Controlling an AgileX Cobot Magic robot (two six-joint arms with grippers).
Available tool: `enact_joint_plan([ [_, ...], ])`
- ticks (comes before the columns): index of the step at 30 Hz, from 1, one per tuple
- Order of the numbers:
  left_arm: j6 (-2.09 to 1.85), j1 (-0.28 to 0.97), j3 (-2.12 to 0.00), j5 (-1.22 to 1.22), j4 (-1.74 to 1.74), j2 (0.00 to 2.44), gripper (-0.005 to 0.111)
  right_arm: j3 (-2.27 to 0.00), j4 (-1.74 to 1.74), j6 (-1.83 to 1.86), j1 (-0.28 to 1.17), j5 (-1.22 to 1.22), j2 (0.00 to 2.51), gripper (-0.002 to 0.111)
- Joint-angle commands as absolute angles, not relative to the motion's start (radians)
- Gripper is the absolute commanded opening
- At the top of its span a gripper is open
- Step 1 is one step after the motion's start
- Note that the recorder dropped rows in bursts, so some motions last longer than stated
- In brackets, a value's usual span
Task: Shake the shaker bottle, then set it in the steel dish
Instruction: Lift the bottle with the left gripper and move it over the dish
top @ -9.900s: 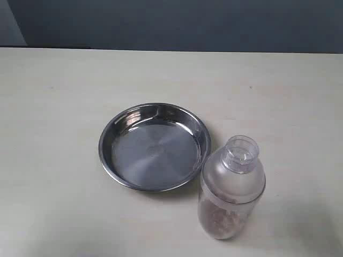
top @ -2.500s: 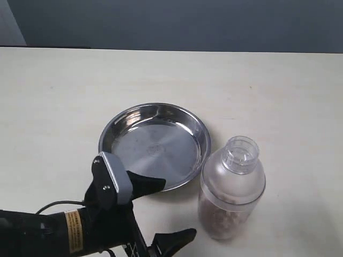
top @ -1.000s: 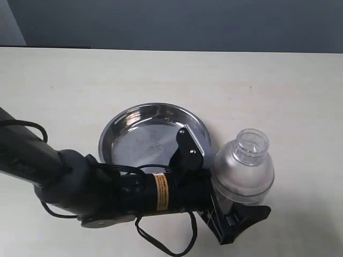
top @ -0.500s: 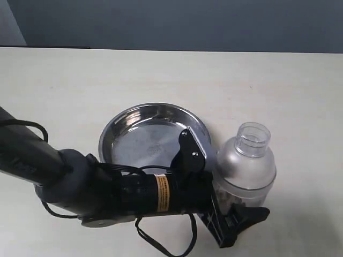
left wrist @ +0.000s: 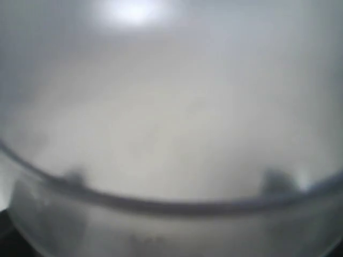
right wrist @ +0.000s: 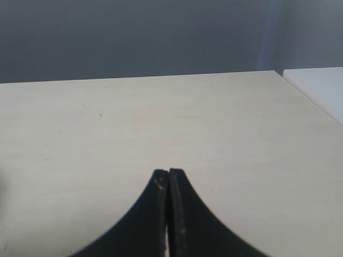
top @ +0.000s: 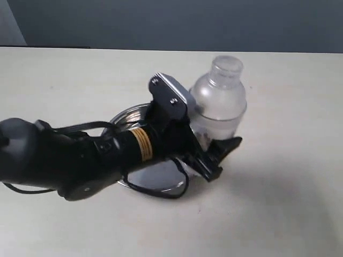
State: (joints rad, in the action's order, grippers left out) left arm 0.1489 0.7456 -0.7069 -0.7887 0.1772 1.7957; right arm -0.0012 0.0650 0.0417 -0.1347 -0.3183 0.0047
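Observation:
The frosted shaker bottle hangs in the air, tilted, clear cap uppermost, with my left gripper shut on its lower body. It is held over the right edge of the steel dish, which my left arm mostly covers. In the left wrist view the shaker bottle fills the picture as a grey blur and the fingers show as dark patches low at the left and right. My right gripper is shut and empty over bare table, out of the exterior view.
The cream table runs wide to the right and front of the arm. A dark wall stands behind the table's far edge. A white surface adjoins the table in the right wrist view.
My left gripper has lifted the bottle off the table and carried it up and back, over the dish's right edge. The right gripper is seen only now.

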Motion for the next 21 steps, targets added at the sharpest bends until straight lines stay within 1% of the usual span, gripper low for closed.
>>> enact_joint_plan([
  [1, 0.127, 0.681, -0.694, -0.835, 0.144, 1.721, 0.000, 0.000, 0.066, 0.044, -0.138, -0.305, 0.000, -0.001],
  [5, 0.078, 0.638, -0.653, -0.795, 0.134, 1.674, 0.000, 0.000, 0.066, 0.044, -0.138, -0.305, 0.000, -0.001],
  [8, 0.068, 0.597, -0.616, -0.793, 0.072, 1.685, 0.000, 0.000, 0.066, 0.044, -0.138, -0.305, 0.000, -0.001],
  [10, 0.081, 0.571, -0.598, -0.888, 0.070, 1.664, 0.000, 0.000, 0.066, 0.044, -0.138, -0.305, 0.000, -0.001],
  [12, 0.083, 0.565, -0.599, -0.960, 0.072, 1.580, 0.000, 0.000, 0.066, 0.044, -0.138, -0.305, 0.000, -0.001],
  [13, 0.071, 0.565, -0.610, -0.894, 0.072, 1.543, 0.000, 0.000, 0.066, 0.044, -0.138, -0.305, 0.000, -0.001],
  [14, 0.067, 0.565, -0.629, -0.737, 0.072, 1.521, 0.000, 0.000, 0.066, 0.044, -0.138, -0.305, 0.000, -0.001],
  [15, 0.067, 0.562, -0.643, -0.605, 0.063, 1.542, 0.000, 0.000, 0.066, 0.044, -0.138, -0.305, 0.000, -0.001],
  [16, 0.097, 0.558, -0.635, -0.542, 0.060, 1.600, 0.000, 0.000, 0.066, 0.044, -0.138, -0.305, 0.000, -0.001],
  [18, 0.243, 0.545, -0.586, -0.752, 0.113, 1.683, 0.000, 0.000, 0.066, 0.044, -0.138, -0.305, 0.000, -0.001],
  [20, 0.283, 0.532, -0.570, -0.989, 0.133, 1.650, 0.000, 0.000, 0.066, 0.044, -0.138, -0.305, 0.000, -0.001],
  [21, 0.283, 0.531, -0.590, -1.001, 0.133, 1.620, 0.000, 0.000, 0.066, 0.044, -0.138, -0.305, 0.000, -0.001],
])
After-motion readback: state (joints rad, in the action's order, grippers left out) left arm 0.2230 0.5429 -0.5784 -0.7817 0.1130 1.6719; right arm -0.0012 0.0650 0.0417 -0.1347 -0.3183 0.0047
